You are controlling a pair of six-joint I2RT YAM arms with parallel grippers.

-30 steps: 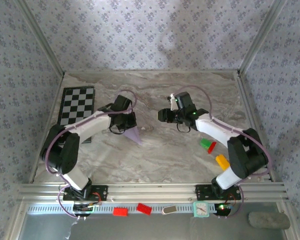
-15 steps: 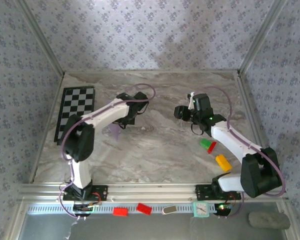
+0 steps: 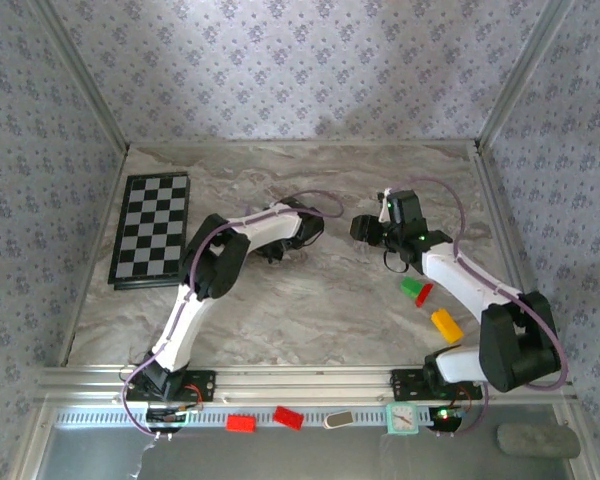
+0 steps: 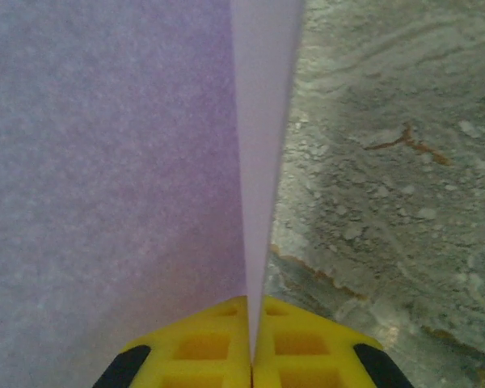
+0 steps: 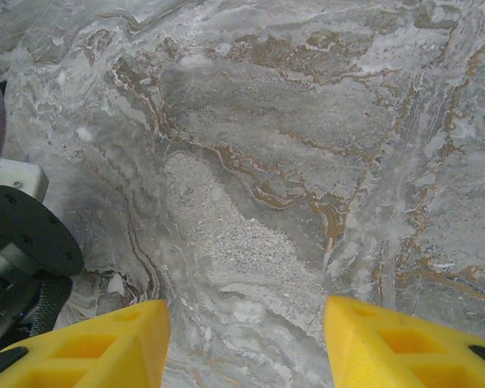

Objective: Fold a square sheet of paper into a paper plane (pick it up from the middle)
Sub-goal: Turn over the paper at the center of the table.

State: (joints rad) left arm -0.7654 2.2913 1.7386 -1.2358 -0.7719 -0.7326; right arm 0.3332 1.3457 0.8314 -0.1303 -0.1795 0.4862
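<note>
Your lilac paper (image 4: pixel 105 162) sits pinched in the left gripper (image 4: pixel 251 356). In the left wrist view the two yellow fingers (image 4: pixel 202 347) are pressed together on it, with only the thin sheet between them. One layer spreads across the left half of that view, and a pale narrow edge runs straight up from the fingertips. You cannot tell from here whether the paper touches the table (image 4: pixel 388 162), whose grey marbled top shows to the right of it.

From the top camera, the left arm reaches out to about the middle of the table, and its gripper (image 3: pixel 305 228) and wrist cover most of the paper. The right gripper (image 3: pixel 365 228) is near it on the right, facing it, the two apart.

In the right wrist view, your right gripper (image 5: pixel 246 331) holds nothing: its yellow fingers (image 5: pixel 105 339) stand partly spread, with bare marble between them. A black round part of the left arm (image 5: pixel 16 242) is at the lower left, and a sliver of lilac shows at the left edge.

Farther out, the checkerboard (image 3: pixel 152 228) lies flat on the left side of the table, well apart from the paper. A green and red block (image 3: pixel 415 291) and a yellow block (image 3: pixel 444 323) lie by the right arm.
</note>
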